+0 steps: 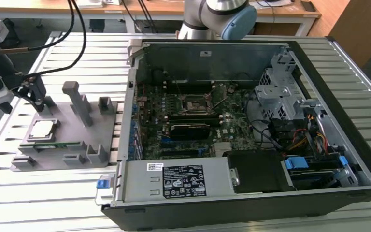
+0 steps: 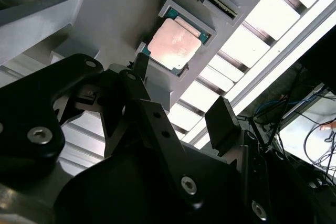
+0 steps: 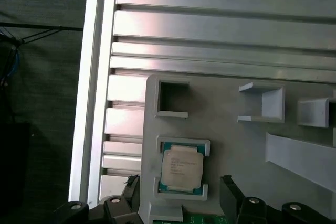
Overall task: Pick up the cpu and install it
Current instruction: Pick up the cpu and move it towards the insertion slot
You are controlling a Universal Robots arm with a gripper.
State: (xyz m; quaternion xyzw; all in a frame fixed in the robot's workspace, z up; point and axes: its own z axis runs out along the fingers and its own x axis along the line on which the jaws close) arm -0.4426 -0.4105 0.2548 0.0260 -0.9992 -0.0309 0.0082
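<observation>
The cpu [image 1: 42, 129] is a small square chip with a silvery top. It lies flat in a recess of the grey plastic fixture [image 1: 76, 145] at the exterior view's left. My gripper [image 1: 24, 105] hangs just above and behind it, open, with nothing between its black fingers. In both wrist views the cpu [image 2: 175, 44] [image 3: 181, 168] lies beyond the gripper [image 2: 181, 93] [image 3: 178, 184], apart from both fingertips. The dark square socket [image 1: 193, 105] with a metal frame sits on the motherboard inside the open computer case [image 1: 314, 53].
Grey posts [image 1: 79, 101] rise from the fixture beside the cpu. A narrow green circuit strip [image 1: 56, 145] lies in the fixture's front slot. The slatted metal table [image 1: 50, 193] carries the fixture and the case. The arm's base [image 1: 214, 19] stands behind the case, and cables [image 1: 73, 29] hang near the gripper.
</observation>
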